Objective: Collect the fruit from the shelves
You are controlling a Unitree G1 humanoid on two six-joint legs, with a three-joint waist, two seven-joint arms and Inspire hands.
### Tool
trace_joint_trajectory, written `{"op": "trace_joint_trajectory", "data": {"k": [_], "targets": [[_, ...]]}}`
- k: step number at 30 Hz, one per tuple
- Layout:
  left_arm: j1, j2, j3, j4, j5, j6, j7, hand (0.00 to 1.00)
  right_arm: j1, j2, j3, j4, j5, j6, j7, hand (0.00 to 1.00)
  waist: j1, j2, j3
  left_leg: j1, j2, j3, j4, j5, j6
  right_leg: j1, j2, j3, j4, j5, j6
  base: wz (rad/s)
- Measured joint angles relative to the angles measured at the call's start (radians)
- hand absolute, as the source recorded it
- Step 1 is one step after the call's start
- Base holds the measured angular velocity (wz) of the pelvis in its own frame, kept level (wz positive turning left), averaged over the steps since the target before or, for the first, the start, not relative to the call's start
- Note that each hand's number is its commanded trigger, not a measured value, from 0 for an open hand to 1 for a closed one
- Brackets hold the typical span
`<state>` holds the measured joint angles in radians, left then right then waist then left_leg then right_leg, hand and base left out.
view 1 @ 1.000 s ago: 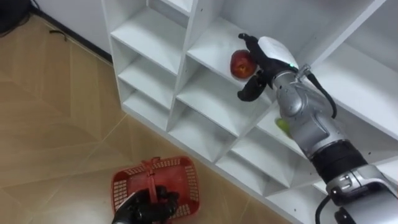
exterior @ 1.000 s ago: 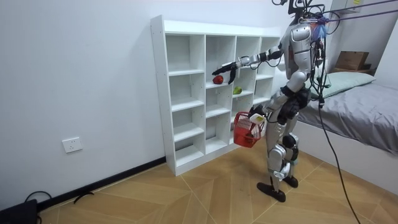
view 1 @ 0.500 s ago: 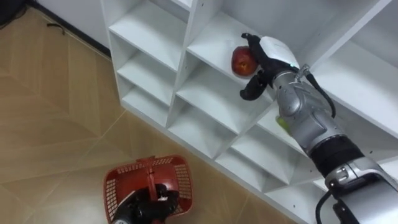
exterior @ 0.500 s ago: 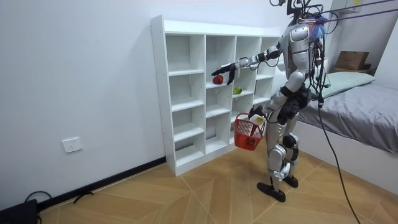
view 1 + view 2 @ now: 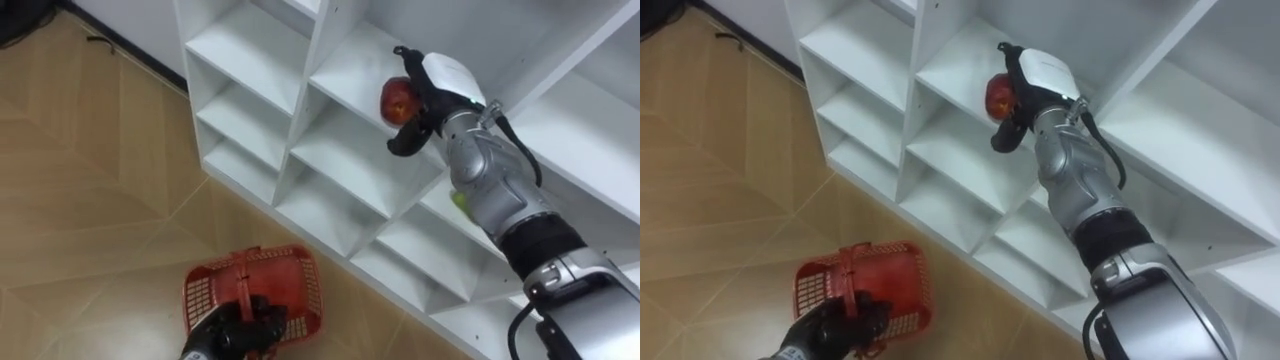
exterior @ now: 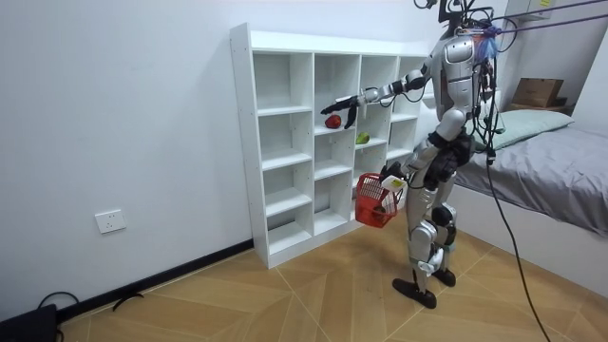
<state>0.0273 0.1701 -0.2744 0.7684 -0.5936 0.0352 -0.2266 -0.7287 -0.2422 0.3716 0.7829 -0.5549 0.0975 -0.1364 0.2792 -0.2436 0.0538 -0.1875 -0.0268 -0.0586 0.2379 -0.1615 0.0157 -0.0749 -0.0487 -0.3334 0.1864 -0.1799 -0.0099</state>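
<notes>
Gripping the red basket (image 5: 290, 292) by its handle at bottom left, our left hand (image 5: 235, 335) holds it low for drop-offs. Upper middle, our right hand (image 5: 446, 80) is open round the red apple (image 5: 394, 100) on the closet (image 5: 350, 160) shelf, with a green fruit (image 5: 460, 203) one shelf down.

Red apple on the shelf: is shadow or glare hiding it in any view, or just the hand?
Left eye view: the red apple is evenly lit, no glare; the right hand covers its right side. Right eye view: the same. Room view: mild shade in the compartment, apple plainly red. Both eye views: the left hand on the red basket is well lit.
</notes>
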Motion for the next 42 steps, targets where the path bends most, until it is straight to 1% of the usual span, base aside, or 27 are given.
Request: {"op": "trace_joint_trajectory", "data": {"k": [5,6,7,8,10,11,12,17,42], "targets": [[0.000,0.000,0.000,0.000,-0.003,0.000,0.000,1.00,0.000,0.000,0.000,-0.005,0.000,0.000,-0.009,0.00,0.000,0.000,-0.0010,-0.001,0.000,-0.001,0.000,0.000,0.000,0.000,0.001,-0.001,0.000,0.000,0.000,0.00],[0.000,0.000,0.000,0.000,-0.003,0.000,0.000,1.00,0.000,0.000,0.000,-0.005,0.000,0.000,-0.011,0.01,0.000,0.000,-0.0011,-0.001,0.000,-0.001,0.000,0.000,0.000,0.000,0.001,-0.001,0.000,0.000,0.000,0.00],[0.000,0.000,0.000,0.000,-0.004,0.000,0.000,1.00,0.000,0.000,0.000,-0.005,0.003,0.000,-0.015,0.05,0.002,0.000,-0.0011,-0.001,0.000,-0.001,0.000,0.000,0.000,0.000,0.000,-0.001,0.000,0.000,0.000,0.00],[0.000,0.000,0.000,0.000,-0.004,0.000,0.000,1.00,0.000,0.000,0.000,-0.006,0.004,0.000,-0.015,0.34,0.003,0.000,-0.0013,-0.001,0.000,-0.001,0.000,0.000,0.000,0.000,0.000,0.000,0.000,0.000,0.000,0.00],[0.000,0.000,0.000,0.000,-0.004,0.000,0.000,1.00,0.000,0.000,0.001,-0.009,0.003,-0.001,-0.015,0.81,0.004,0.000,-0.0016,-0.001,0.000,-0.001,0.001,0.000,0.000,-0.001,0.000,0.000,0.000,0.000,0.000,0.00],[0.000,0.000,0.000,0.001,-0.004,0.000,0.000,1.00,0.000,0.000,0.000,-0.011,0.003,-0.003,-0.014,0.97,0.004,0.001,-0.0018,-0.001,0.000,-0.001,0.001,0.000,0.000,-0.002,0.001,0.001,0.000,0.000,0.000,0.00],[0.000,0.000,0.000,0.002,-0.003,0.000,0.000,1.00,0.000,0.000,0.001,-0.011,0.003,-0.005,-0.014,1.00,0.004,0.001,-0.0018,-0.001,0.001,0.000,0.001,0.000,0.000,-0.002,0.001,0.001,0.000,0.000,0.000,0.00],[0.000,0.001,-0.001,0.007,-0.003,0.000,0.000,1.00,0.000,0.000,0.002,-0.019,0.002,-0.010,-0.013,1.00,0.005,0.002,-0.0035,0.000,0.001,0.001,0.001,0.000,0.000,-0.002,0.001,0.003,0.001,0.000,0.000,0.00],[0.000,0.003,-0.003,0.007,-0.003,0.000,0.000,1.00,0.000,0.000,0.009,-0.032,0.002,-0.013,-0.013,1.00,0.006,0.003,-0.0038,-0.001,0.001,0.001,0.000,0.000,0.000,-0.004,0.001,0.003,0.001,0.000,-0.001,0.00]]}}
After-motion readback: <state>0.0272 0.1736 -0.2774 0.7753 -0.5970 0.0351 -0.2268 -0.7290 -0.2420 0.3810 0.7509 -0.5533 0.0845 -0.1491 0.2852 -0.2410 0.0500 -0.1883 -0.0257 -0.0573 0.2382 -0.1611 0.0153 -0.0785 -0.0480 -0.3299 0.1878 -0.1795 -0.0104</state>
